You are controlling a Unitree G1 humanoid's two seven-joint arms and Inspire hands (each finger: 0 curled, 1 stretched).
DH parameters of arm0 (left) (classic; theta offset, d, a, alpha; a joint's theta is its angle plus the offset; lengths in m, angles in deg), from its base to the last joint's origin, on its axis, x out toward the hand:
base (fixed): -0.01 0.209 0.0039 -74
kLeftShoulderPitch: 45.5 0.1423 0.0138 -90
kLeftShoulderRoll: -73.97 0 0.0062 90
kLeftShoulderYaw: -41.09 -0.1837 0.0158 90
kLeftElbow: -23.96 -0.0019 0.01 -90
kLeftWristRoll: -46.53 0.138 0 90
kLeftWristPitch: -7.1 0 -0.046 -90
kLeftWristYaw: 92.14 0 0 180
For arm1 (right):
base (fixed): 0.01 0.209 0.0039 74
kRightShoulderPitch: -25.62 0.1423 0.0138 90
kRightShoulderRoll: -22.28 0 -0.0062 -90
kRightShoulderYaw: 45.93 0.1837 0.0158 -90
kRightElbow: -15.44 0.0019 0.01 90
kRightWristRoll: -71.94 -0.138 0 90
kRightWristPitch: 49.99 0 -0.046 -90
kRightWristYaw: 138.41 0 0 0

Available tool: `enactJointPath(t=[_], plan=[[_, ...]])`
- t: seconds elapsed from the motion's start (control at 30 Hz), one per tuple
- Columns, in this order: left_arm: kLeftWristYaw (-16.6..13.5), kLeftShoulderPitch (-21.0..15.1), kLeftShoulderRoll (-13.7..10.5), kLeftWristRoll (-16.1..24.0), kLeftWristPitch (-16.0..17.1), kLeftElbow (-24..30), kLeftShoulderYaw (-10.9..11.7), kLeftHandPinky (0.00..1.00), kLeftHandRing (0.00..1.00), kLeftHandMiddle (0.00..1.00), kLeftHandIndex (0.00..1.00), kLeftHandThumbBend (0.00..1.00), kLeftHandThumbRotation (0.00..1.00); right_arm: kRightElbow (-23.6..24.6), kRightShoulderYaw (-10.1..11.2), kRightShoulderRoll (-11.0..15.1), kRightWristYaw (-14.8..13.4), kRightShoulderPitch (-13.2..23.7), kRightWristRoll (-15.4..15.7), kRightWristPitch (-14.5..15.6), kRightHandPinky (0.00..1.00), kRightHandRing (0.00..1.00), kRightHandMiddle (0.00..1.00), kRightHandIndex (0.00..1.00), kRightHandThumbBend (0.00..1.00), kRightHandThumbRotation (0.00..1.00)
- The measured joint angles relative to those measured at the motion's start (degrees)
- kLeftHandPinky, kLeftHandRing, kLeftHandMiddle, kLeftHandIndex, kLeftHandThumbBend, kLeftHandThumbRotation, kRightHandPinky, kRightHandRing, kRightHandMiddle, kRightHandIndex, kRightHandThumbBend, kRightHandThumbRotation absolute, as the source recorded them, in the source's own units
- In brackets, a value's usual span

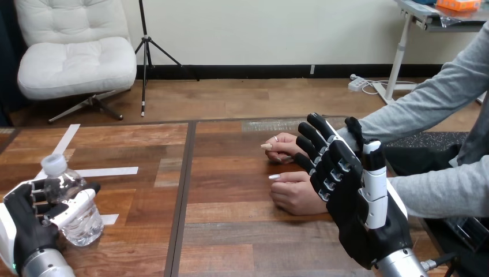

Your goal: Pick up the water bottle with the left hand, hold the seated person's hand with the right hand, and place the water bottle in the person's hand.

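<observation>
- Lowest in the head view, at the bottom left corner, the robot's left hand (26, 222) has its fingers and thumb curled round the water bottle (75, 208), gripping the clear body from the left side.
- The water bottle stands roughly upright near the left edge of the wooden table (230, 242), with its white cap (56, 163) at the top, above the fingers; whether its base rests on the wood or is just clear of it cannot be told.
- White tape strips (109, 171) lie on the table just beyond and beside the bottle.
- At the lower right, the robot's right hand (352, 196) is raised with its palm toward the camera and its fingers straight and spread, holding nothing.
- The person's nearer hand (297, 193) lies loosely curled on the table, just left of the right hand's fingers, which partly cover it.
- The person's farther hand (282, 147) rests on the table behind it, beside the right hand's fingertips.
- Whether the right hand touches either of them cannot be told; no finger is curled round them.
- The water bottle is well apart from both of the person's hands.
</observation>
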Motion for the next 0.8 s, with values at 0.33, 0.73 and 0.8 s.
enactJointPath(t=[0.33,0.73,0.8], plan=[[2.04,2.53,0.10,-0.15,-1.10,5.27,-0.43,0.36,0.40,0.45,0.46,0.77,0.00,0.00,0.00,0.02,0.00,-0.04,0.03,0.01,1.00,1.00,0.98,0.97,0.81,1.00],[4.28,5.56,0.29,-0.26,-2.42,12.23,-0.69,0.34,0.38,0.44,0.45,0.78,0.00,0.00,-0.01,0.01,0.00,-0.07,0.04,0.01,1.00,1.00,0.98,0.97,0.80,1.00],[4.52,6.01,0.29,-0.23,-2.56,13.27,-0.84,0.34,0.38,0.44,0.45,0.79,0.00,0.00,-0.01,0.01,0.00,-0.07,0.05,0.01,1.00,1.00,0.98,0.97,0.80,1.00]])
